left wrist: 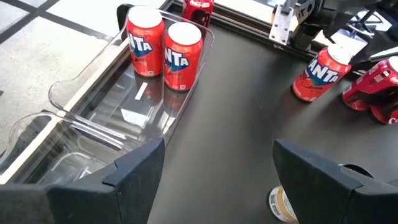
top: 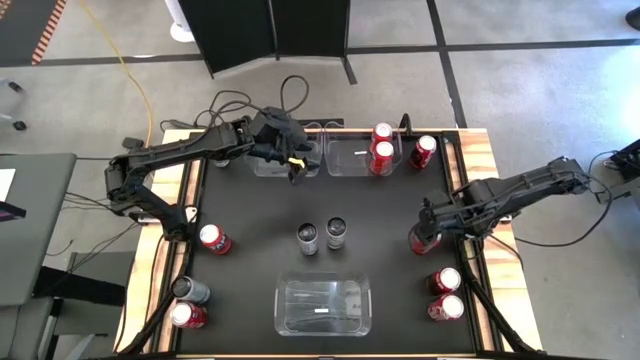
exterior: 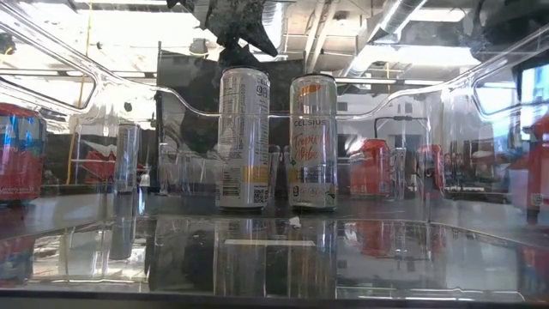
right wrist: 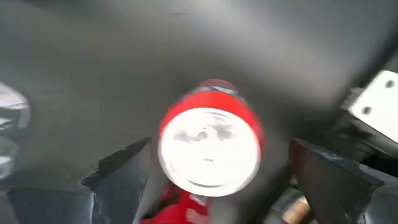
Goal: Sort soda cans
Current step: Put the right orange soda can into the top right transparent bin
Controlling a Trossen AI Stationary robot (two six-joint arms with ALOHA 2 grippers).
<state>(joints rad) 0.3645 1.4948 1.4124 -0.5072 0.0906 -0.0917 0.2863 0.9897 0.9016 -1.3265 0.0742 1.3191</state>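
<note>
Two silver-grey cans (top: 308,238) (top: 336,232) stand upright at the table's middle, and they also show in the low view (exterior: 243,137) (exterior: 313,142). My right gripper (top: 424,236) (right wrist: 221,149) hangs open over an upright red can (top: 419,241) (right wrist: 209,147) near the right edge, one finger on either side of it with a gap to each. My left gripper (top: 294,164) (left wrist: 214,155) is open and empty, hovering by the far bins. Two red cans (top: 382,135) (left wrist: 144,38) (left wrist: 182,53) stand in the far right bin (top: 352,160).
Another red can (top: 424,150) sits right of that bin. Red cans stand at the right near edge (top: 446,280) (top: 445,308) and on the left (top: 213,238) (top: 188,315), beside a grey can (top: 190,290). Clear bins sit at the far left (top: 262,160) and near middle (top: 322,305).
</note>
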